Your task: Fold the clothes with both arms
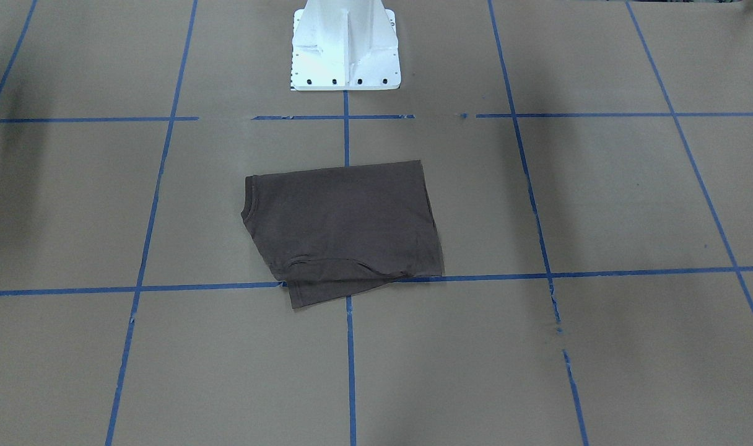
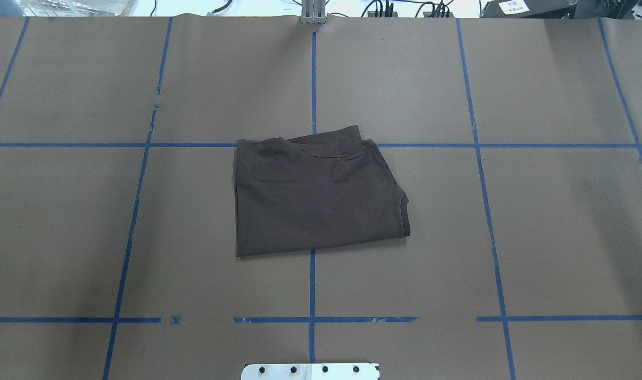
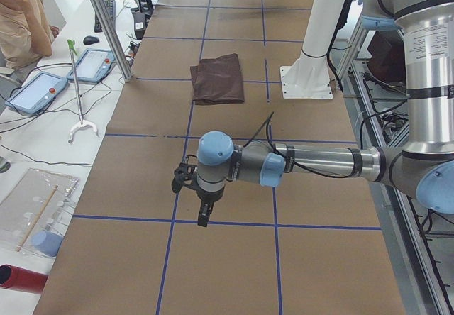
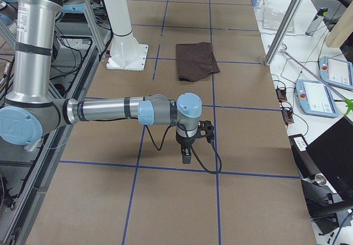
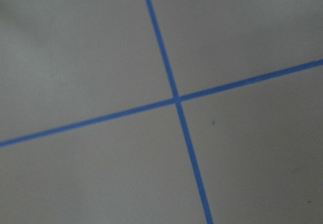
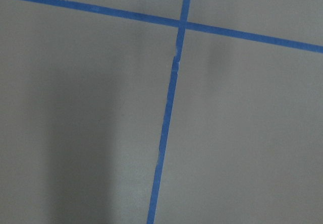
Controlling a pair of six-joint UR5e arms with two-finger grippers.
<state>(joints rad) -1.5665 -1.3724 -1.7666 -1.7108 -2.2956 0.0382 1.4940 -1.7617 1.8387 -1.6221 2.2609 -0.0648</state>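
T-shirt (image 2: 315, 200) lies far from left hand (image 3: 203, 216) and right hand (image 4: 186, 155); opening cannot be told.

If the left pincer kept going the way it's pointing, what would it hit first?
The left pincer points straight down, so probably the table, near a tape crossing. The shirt lies well off that line.

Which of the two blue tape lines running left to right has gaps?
The tape line nearest the white pedestal base: it has bare breaks either side of centre. The farther line, under the T-shirt's far edge, shows no gaps.
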